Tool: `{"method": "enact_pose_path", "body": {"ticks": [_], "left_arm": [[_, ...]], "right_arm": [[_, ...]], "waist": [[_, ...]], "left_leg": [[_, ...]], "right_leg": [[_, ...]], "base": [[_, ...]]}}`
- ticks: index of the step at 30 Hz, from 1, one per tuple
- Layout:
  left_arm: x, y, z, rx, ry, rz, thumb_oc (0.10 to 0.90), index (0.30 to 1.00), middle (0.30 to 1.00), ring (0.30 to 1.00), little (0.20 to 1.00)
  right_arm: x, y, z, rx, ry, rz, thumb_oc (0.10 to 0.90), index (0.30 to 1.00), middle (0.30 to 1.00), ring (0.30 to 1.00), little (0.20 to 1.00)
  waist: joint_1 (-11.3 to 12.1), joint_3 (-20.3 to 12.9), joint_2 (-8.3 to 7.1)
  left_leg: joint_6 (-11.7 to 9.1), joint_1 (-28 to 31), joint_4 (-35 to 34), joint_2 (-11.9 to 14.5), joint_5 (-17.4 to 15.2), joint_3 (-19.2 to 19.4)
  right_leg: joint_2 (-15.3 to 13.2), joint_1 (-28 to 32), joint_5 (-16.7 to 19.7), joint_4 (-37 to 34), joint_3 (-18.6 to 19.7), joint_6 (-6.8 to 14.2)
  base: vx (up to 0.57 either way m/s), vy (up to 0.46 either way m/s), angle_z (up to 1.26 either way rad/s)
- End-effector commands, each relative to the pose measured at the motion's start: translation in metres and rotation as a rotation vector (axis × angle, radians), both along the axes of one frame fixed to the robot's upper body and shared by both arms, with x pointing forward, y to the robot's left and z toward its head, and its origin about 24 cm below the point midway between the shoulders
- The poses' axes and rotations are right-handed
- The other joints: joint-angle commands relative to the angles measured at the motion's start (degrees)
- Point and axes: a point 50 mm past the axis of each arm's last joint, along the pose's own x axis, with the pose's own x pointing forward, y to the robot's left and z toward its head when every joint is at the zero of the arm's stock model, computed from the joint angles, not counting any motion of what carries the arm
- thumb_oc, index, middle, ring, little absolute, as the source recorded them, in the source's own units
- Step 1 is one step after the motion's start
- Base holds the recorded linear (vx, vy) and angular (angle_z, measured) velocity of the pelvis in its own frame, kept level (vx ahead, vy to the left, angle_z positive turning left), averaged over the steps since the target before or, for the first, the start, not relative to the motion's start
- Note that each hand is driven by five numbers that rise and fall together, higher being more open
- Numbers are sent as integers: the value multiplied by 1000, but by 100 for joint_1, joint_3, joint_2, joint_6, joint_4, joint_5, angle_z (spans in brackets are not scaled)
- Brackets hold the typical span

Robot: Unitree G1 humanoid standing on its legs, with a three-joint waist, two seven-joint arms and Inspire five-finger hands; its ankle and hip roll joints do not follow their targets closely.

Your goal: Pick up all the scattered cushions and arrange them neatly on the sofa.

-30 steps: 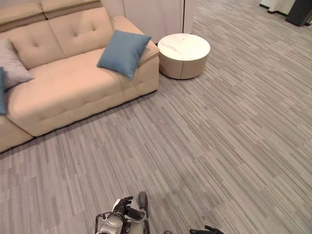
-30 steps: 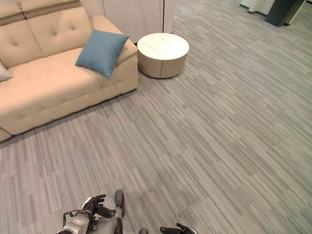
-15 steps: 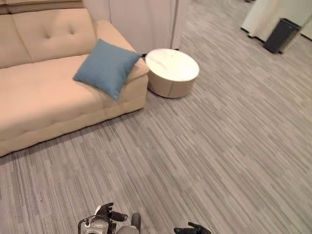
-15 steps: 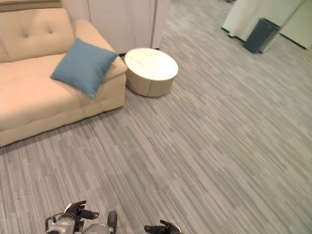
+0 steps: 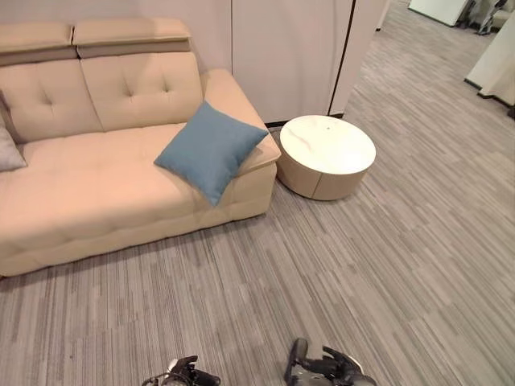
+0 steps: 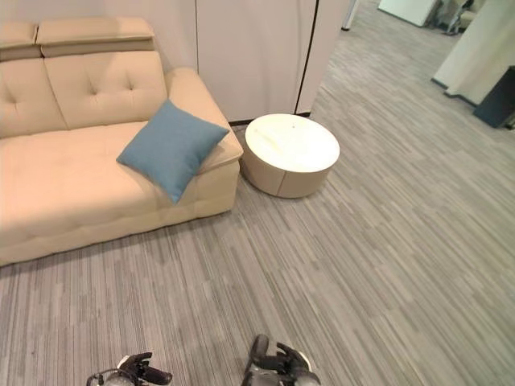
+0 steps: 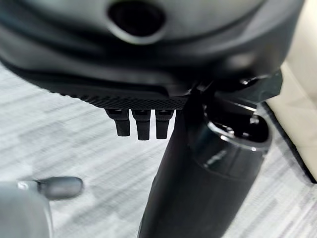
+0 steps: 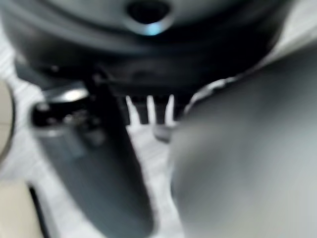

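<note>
In the left eye view a beige sofa (image 5: 96, 193) stands against the wall with a blue cushion (image 5: 211, 149) propped at its right end, leaning on the armrest. A sliver of a grey cushion (image 5: 8, 149) lies on the seat at the view's left edge. A round white side table (image 5: 327, 155) stands on the carpet (image 5: 386, 265) just beside the sofa's right arm. Both hands hang low at the bottom edge, the left hand (image 5: 191, 375) and the right hand (image 5: 323, 371), and neither carries anything. No cushion lies on the visible carpet, so the step in hand seems to be searching. The next move calls for finding any cushion left on the floor, or straightening the tilted blue one.

The right eye view gives the same scene without the grey cushion. It adds a dark bin (image 6: 494, 96) far off on the right.

The left wrist view looks along the left hand's fingers (image 7: 141, 126), which hang straight and loose over the carpet with nothing between them. It also catches a strip of the sofa's base at one edge.

The right wrist view shows the right hand's fingers (image 8: 145, 110) likewise relaxed and empty above pale carpet, though the detail is soft
</note>
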Motion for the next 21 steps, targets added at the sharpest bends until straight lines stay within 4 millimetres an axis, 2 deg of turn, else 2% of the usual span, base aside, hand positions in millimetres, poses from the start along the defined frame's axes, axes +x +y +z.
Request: {"method": "enact_pose_path", "body": {"ticks": [1, 2, 3, 4, 5, 6, 7, 8, 9, 10, 13, 14, 15, 16, 17, 18, 19, 20, 21], "left_arm": [[-15, 3, -3, 3, 59, 24, 800, 900, 900, 900, 900], [-11, 6, -2, 6, 40, 24, 800, 900, 900, 900, 900], [-7, 8, -1, 8, 25, 21, 800, 900, 900, 900, 900], [-7, 8, -1, 8, 25, 21, 800, 900, 900, 900, 900], [8, 7, 3, -8, -34, 11, 800, 900, 900, 900, 900], [8, 7, 3, -8, -34, 11, 800, 900, 900, 900, 900], [9, 4, 3, -23, -43, 10, 800, 900, 900, 900, 900], [10, 2, 3, -30, -48, 6, 800, 900, 900, 900, 900], [11, 0, 3, -38, -57, 12, 800, 900, 900, 900, 900], [11, 0, 3, -38, -57, 12, 800, 900, 900, 900, 900], [13, -2, 4, -37, -61, 20, 800, 900, 900, 900, 900], [11, 1, 3, -27, -53, 22, 800, 900, 900, 900, 900], [12, 2, 4, -21, -53, 18, 800, 900, 900, 900, 900], [4, 10, 3, 1, -26, 37, 800, 900, 900, 900, 900], [-4, 14, 1, 5, 2, 55, 800, 900, 900, 900, 900], [-4, 14, 1, 5, 2, 55, 800, 900, 900, 900, 900], [-19, 27, 0, 37, 50, 88, 800, 900, 900, 900, 900], [-19, 27, 0, 37, 50, 88, 800, 900, 900, 900, 900], [-27, 38, 1, 64, 71, 107, 800, 900, 900, 900, 900]], "right_arm": [[-29, 13, -9, 23, 91, 1, 800, 900, 900, 900, 900], [-23, 10, -7, 16, 75, 17, 800, 900, 900, 900, 900], [-18, 6, -6, 7, 64, 24, 800, 900, 900, 900, 900], [-18, 6, -6, 7, 64, 24, 800, 900, 900, 900, 900], [-7, 1, -2, -4, 24, 13, 800, 900, 900, 900, 900], [-7, 1, -2, -4, 24, 13, 800, 900, 900, 900, 900], [-2, 1, -1, -3, 0, -7, 800, 900, 900, 900, 900], [2, 2, 0, -3, -15, -15, 800, 900, 900, 900, 900], [7, 6, 1, -8, -36, 1, 800, 900, 900, 900, 900], [7, 6, 1, -8, -36, 1, 800, 900, 900, 900, 900], [9, 15, 1, -16, -37, 42, 800, 900, 900, 900, 900], [10, 16, 1, -23, -37, 54, 800, 900, 900, 900, 900], [9, 16, 1, -25, -36, 58, 800, 900, 900, 900, 900], [9, 17, 1, -32, -35, 82, 800, 900, 900, 900, 900], [8, 18, 0, -27, -32, 91, 800, 900, 900, 900, 900], [8, 18, 0, -27, -31, 91, 800, 900, 900, 900, 900], [7, 25, -1, -7, -24, 110, 800, 900, 900, 900, 900], [7, 25, -1, -7, -24, 110, 800, 900, 900, 900, 900], [3, 35, -3, 22, -12, 111, 800, 900, 900, 900, 900]], "waist": [[285, 415, -234], [377, 514, -316], [461, 575, -325], [461, 575, -324], [637, 628, -305], [636, 631, -308], [685, 601, -317], [696, 576, -382], [789, 546, -413], [783, 550, -427], [1070, 590, -439], [1173, 636, -465], [1154, 656, -462], [1136, 663, -505], [1170, 583, -502], [1174, 580, -504], [1272, 423, -569], [1275, 423, -571], [1386, 349, -680]], "left_leg": [[-100, -1284, 2635, -59, 658, 931], [-27, -1761, 3513, 224, 843, 1218], [34, -2016, 3935, 543, 738, 1586], [34, -2017, 3938, 545, 736, 1585], [-8, -2628, 3693, 1017, 363, 2165], [-3, -2621, 3686, 1009, 361, 2167], [57, -2759, 3001, 929, 280, 2280], [95, -2761, 2595, 841, 248, 2337], [62, -2873, 1389, 746, 566, 2278], [63, -2845, 1333, 721, 598, 2285], [-71, -2983, -632, 549, 1462, 1476], [-165, -3231, -1015, 575, 1591, 1142], [-220, -3291, -1233, 583, 1618, 1094], [-258, -3398, -1248, 615, 1651, 1376], [-185, -3387, -1252, 641, 1667, 1544], [-184, -3388, -1252, 642, 1666, 1548], [-184, -3255, -1252, 621, 2041, 1539], [-184, -3253, -1252, 621, 2040, 1543], [-111, -3142, -1098, 529, 2195, 1439]], "right_leg": [[-166, 636, -341, -392, -245, 384], [-81, 838, -429, -493, -357, 205], [79, 1057, -558, -643, -432, 86], [80, 1057, -557, -643, -432, 86], [315, 1545, -952, -846, -754, 65], [308, 1549, -954, -845, -757, 68], [340, 1667, -1053, -854, -843, 85], [273, 1745, -1082, -858, -898, 125], [286, 1884, -1202, -861, -939, 183], [271, 1888, -1202, -861, -944, 183], [376, 2116, -1419, -861, -886, 192], [436, 2248, -1558, -861, -821, 174], [480, 2305, -1603, -861, -756, 161], [537, 2428, -1700, -861, -709, 202], [551, 2406, -1632, -861, -719, 255], [549, 2402, -1631, -861, -715, 255], [552, 2484, -1621, -861, -612, 345], [549, 2484, -1621, -861, -609, 346], [427, 2514, -1648, -662, -522, 398]], "base": [[135, -288, 80], [120, -237, 52], [125, -237, 33], [403, -274, 6], [332, -158, 9], [492, -137, 44], [265, 53, 37], [515, 159, 52], [356, 136, 31], [373, 177, 50], [323, 144, 24], [335, 146, 4], [485, 208, 17], [390, 269, 44], [316, 231, 45], [382, 319, 25], [303, 205, -7], [547, 384, -41], [400, 323, -40]]}}
